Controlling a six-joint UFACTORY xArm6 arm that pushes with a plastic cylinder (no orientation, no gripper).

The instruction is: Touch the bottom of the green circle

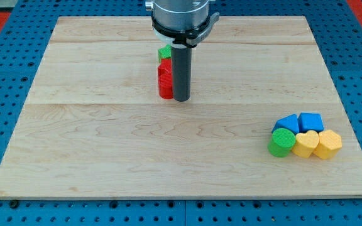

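Left of centre and toward the view's top, a stack-like column of red plastic blocks (165, 80) sat with a small green plastic block (164, 52) at its upper end, shapes unclear because the rod hid their right sides; my tip (181, 99) rested on the pale wooden board (105, 144) just beside them on their right, touching or nearly so; being a bare dark rod, it had nothing to open or close and held nothing. Well apart, near the view's bottom right, the green circle (282, 142), a short plastic cylinder, stood upright with its round face up, so its axis ran vertically and it pointed no particular way across the board; it touched a yellow heart-shaped block (304, 144), with a yellow hexagonal block (327, 144) further right and two blue blocks (300, 122) behind; that huddle probably left its lower side the free approach.
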